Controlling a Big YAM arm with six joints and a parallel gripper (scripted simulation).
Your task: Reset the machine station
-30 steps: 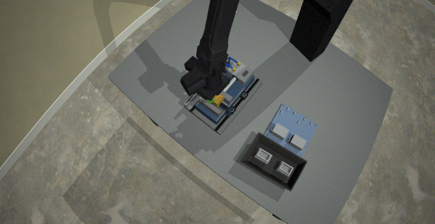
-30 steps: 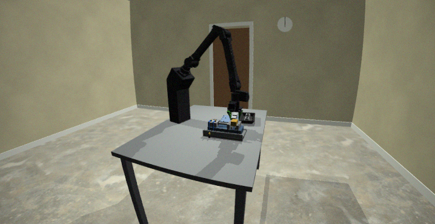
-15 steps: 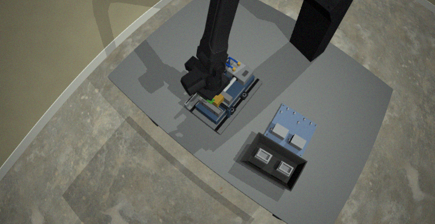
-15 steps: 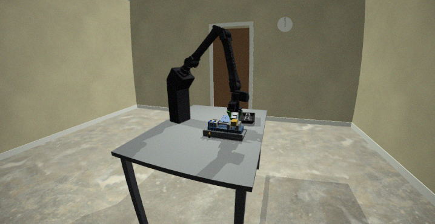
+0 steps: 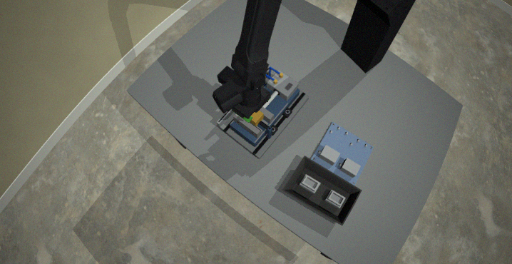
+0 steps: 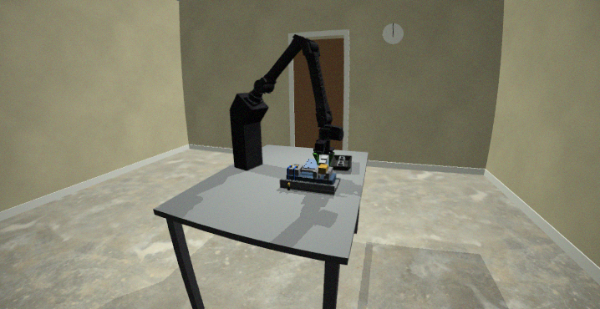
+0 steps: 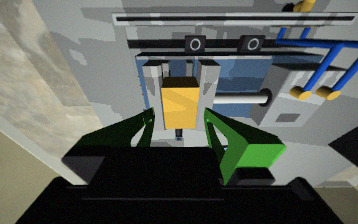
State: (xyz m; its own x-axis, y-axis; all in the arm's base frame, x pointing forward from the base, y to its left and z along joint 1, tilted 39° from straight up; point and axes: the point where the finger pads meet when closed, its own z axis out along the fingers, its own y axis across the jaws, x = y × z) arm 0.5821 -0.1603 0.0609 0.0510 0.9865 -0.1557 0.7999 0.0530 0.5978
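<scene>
The brass blank (image 5: 257, 118) (image 6: 322, 169) (image 7: 180, 107) sits between the fixed jaw (image 7: 152, 95) and the moving jaw (image 7: 209, 95), one end close to the work stop (image 7: 179, 134). Its seating on the bars is hidden. My gripper (image 6: 323, 159) is partly open and empty, its green fingertips just above and outside the jaws. Two gray aluminum blanks (image 5: 329, 154) (image 5: 351, 167) lie on the blue infeed plate (image 5: 336, 141). Two finished parts (image 5: 309, 183) (image 5: 335, 198) lie pocket up in the black outfeed tray (image 5: 321, 170).
The hose-side end block (image 5: 284, 85) (image 7: 290, 100) of the vise carries blue hoses (image 7: 325, 65) with yellow fittings. A white rod (image 7: 237, 98) runs from it to the moving jaw. The tray stands against the plate's edge. The arm's black pedestal (image 5: 376, 29) (image 6: 247, 139) stands on the table.
</scene>
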